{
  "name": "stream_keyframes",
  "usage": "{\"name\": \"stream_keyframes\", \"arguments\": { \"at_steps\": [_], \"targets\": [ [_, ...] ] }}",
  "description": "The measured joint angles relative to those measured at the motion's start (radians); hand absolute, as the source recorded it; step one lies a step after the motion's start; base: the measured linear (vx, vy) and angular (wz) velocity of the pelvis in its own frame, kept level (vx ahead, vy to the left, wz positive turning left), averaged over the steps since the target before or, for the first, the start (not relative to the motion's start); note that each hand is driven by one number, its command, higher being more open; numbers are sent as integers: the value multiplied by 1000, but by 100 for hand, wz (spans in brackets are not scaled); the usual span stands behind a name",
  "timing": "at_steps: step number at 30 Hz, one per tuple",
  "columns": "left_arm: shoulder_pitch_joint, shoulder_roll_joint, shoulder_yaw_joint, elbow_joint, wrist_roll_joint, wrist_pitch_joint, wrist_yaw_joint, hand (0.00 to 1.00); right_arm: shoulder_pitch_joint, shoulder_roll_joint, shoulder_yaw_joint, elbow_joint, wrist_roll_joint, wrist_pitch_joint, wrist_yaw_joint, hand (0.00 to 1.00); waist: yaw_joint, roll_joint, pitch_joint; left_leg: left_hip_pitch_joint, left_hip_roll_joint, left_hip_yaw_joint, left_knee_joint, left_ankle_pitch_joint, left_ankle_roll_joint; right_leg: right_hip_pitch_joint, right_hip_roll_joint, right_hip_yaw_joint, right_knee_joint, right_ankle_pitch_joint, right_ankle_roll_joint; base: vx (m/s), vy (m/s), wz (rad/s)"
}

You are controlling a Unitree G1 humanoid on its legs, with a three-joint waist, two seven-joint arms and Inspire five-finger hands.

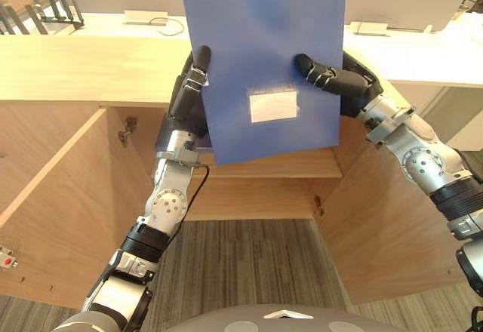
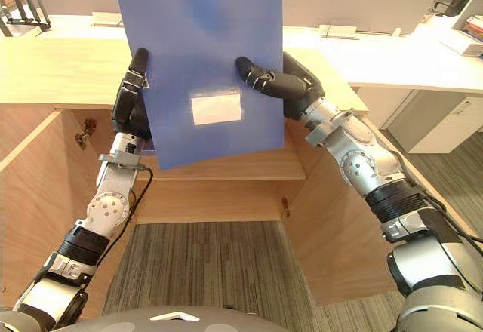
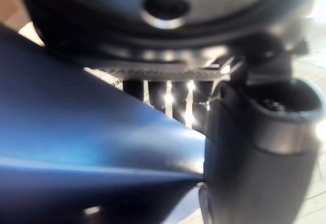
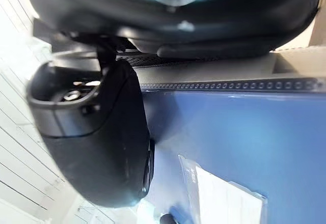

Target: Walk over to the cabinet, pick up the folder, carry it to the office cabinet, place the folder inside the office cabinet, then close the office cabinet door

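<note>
Office cabinet (image 1: 256,196) open close ahead, left hand (image 1: 189,98) and right hand (image 1: 347,83) each clamp thumb-over-fingers on a side edge of the upright blue folder (image 1: 264,38) before its shelf (image 1: 287,166), so best lower evenly, both grips firm, clearing the table (image 1: 90,68) lip.

Both arms are raised forward, elbows bent. Left hand (image 1: 186,96) clamps the folder (image 1: 264,45) at its left edge, thumb on the front face. Right hand (image 1: 343,83) clamps the right edge, thumb likewise in front.
</note>
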Motion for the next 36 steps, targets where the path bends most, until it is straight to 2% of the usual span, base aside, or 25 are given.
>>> {"name": "stream_keyframes", "arguments": {
  "at_steps": [9,10,15,20,22,25,27,31,36],
  "targets": [
    [0,-2,-7,0,0,-3,0,0,-1,-1,14,0,-3,0,-3,0,3,0,0,0,0,-2,-2,1,-1,0,0,-2,-1,0,0,0,0,0],
    [0,-2,-7,0,0,-3,0,100,-1,0,14,0,-4,0,-3,0,3,0,0,0,0,-2,-2,2,-1,0,0,-2,-1,0,0,0,0,0],
    [3,-2,-8,0,0,-3,0,100,14,19,13,0,-4,4,-3,0,3,1,0,-1,0,-2,-2,3,-1,0,0,-2,-2,0,0,0,0,0],
    [37,13,-9,-5,6,-1,-13,100,99,93,0,0,2,38,-4,0,3,3,-1,0,0,-2,-3,4,-3,0,-1,-3,-3,0,0,0,0,0],
    [92,34,-8,-6,39,11,-17,100,153,120,-7,-1,-3,47,-4,0,3,6,-3,0,0,-2,-5,5,-4,0,-1,-3,-4,0,0,0,0,0],
    [219,47,6,-10,53,66,-24,100,243,156,-9,-3,-43,89,-4,0,5,7,-3,-1,0,-3,-8,6,-4,0,-2,-5,-7,0,0,0,0,0],
    [350,49,60,-10,110,123,-55,100,309,170,-10,-17,-104,122,-3,0,4,8,-3,0,0,-3,-13,6,-4,0,-2,-5,-10,0,0,0,0,0],
    [534,34,131,-7,186,185,-115,100,422,183,-10,-59,-190,149,9,0,9,13,1,-2,0,-5,-19,7,-3,0,-3,-7,-13,0,0,0,0,0],
    [652,-7,244,63,192,198,-141,100,490,193,-42,-61,-209,149,31,0,27,19,4,-2,-3,-22,-38,17,2,-1,-5,-22,-13,-2,-2,0,-2,8]
  ]
}}
